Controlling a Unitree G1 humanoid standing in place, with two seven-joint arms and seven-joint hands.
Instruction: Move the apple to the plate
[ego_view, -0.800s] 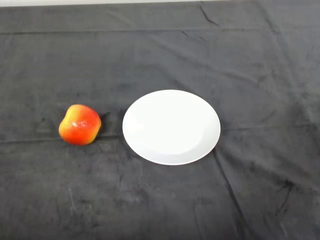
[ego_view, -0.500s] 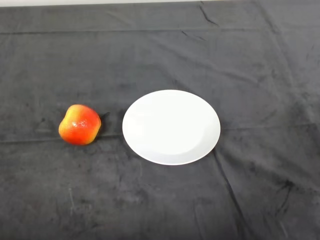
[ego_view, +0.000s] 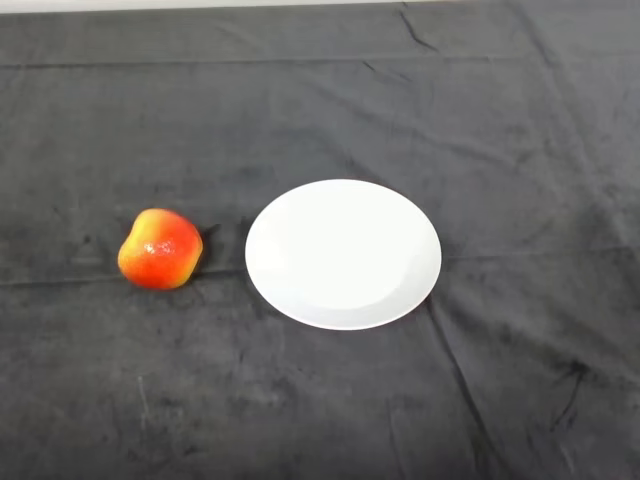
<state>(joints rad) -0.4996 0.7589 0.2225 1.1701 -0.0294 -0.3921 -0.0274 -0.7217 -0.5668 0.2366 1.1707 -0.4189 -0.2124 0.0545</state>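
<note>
A red and yellow apple (ego_view: 160, 250) lies on the dark cloth at the left of the head view. A round white plate (ego_view: 343, 254) sits just to its right, near the middle, with nothing on it. A narrow strip of cloth separates the two.
The dark cloth (ego_view: 330, 400) covers the whole table, with creases running across it. The table's far edge shows as a pale strip (ego_view: 200, 5) at the top.
</note>
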